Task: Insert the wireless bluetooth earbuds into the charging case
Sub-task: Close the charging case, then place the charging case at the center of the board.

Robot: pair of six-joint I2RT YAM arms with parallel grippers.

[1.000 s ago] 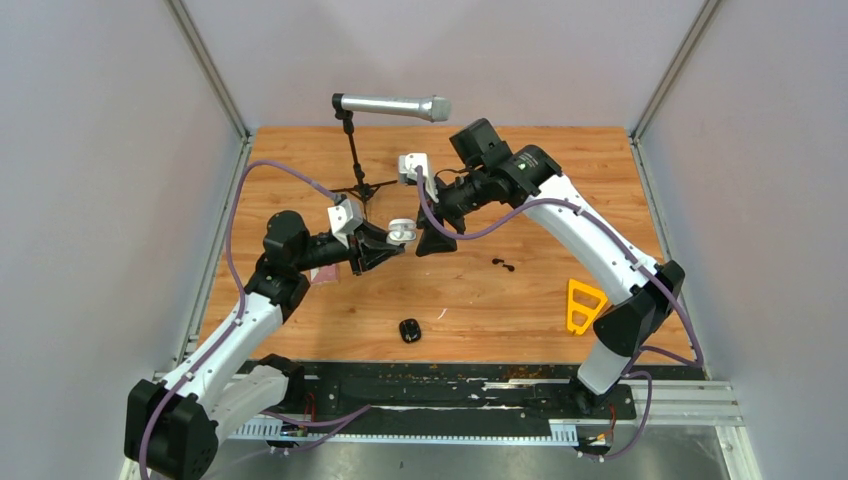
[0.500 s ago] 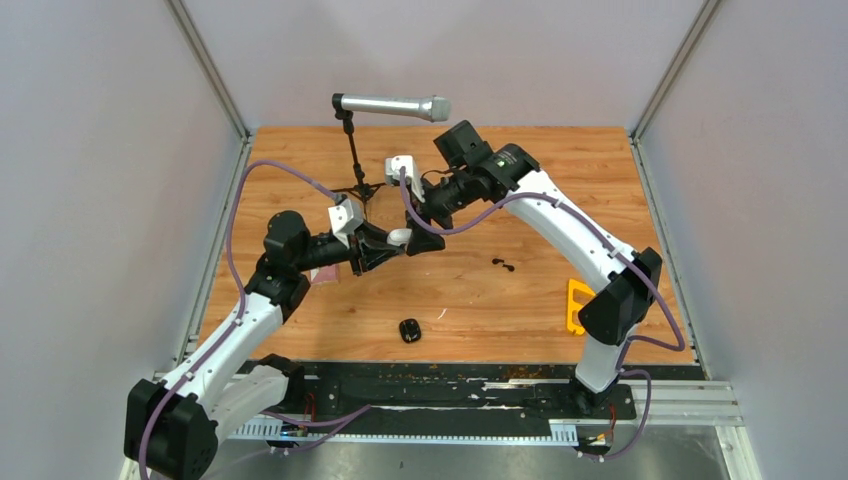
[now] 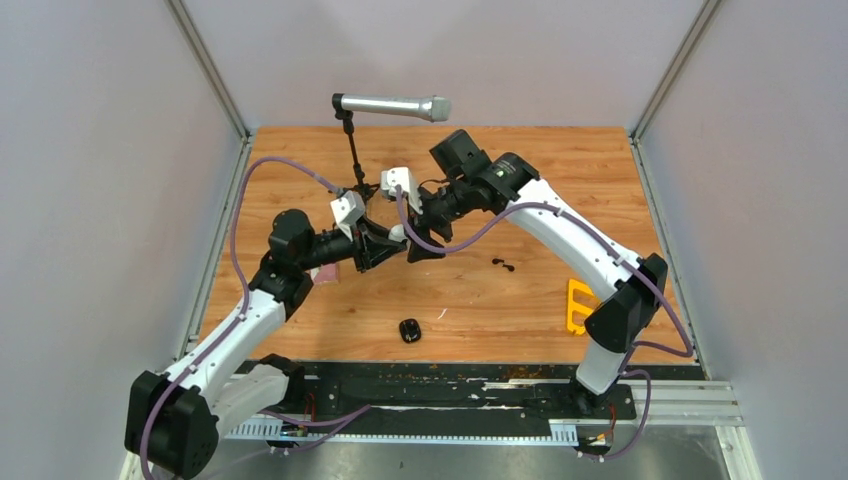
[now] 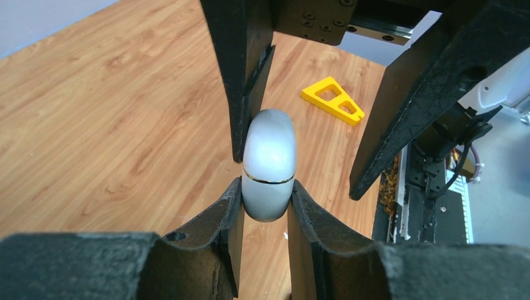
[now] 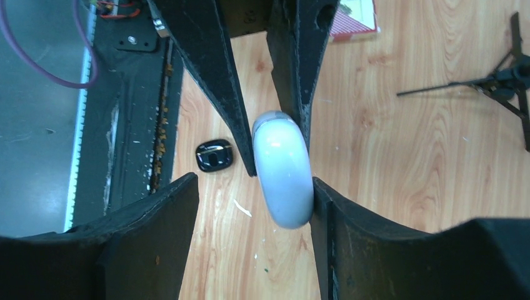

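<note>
My left gripper point(image 3: 388, 242) is shut on a white charging case point(image 3: 399, 233) and holds it above the table. In the left wrist view the case point(image 4: 269, 164) sits between my fingers point(image 4: 265, 187) with its lid closed along a gold seam. My right gripper point(image 3: 416, 240) is open and straddles the same case point(image 5: 282, 169). One of its fingers point(image 5: 325, 212) touches the case's side; the other point(image 5: 169, 212) is apart from it. A black case point(image 3: 410, 330) lies near the front edge. Two black earbuds point(image 3: 503, 264) lie on the wood at right. No white earbuds show.
A microphone point(image 3: 390, 105) on a tripod stand point(image 3: 355, 165) stands at the back, close behind both grippers. A yellow triangular piece point(image 3: 583, 303) lies at the right front. A red card point(image 3: 325, 275) lies under the left arm. A black rail point(image 3: 450, 385) runs along the near edge.
My right arm has moved left toward the left gripper, and its open jaws have come around the white case. The left gripper kept hold of the case.
</note>
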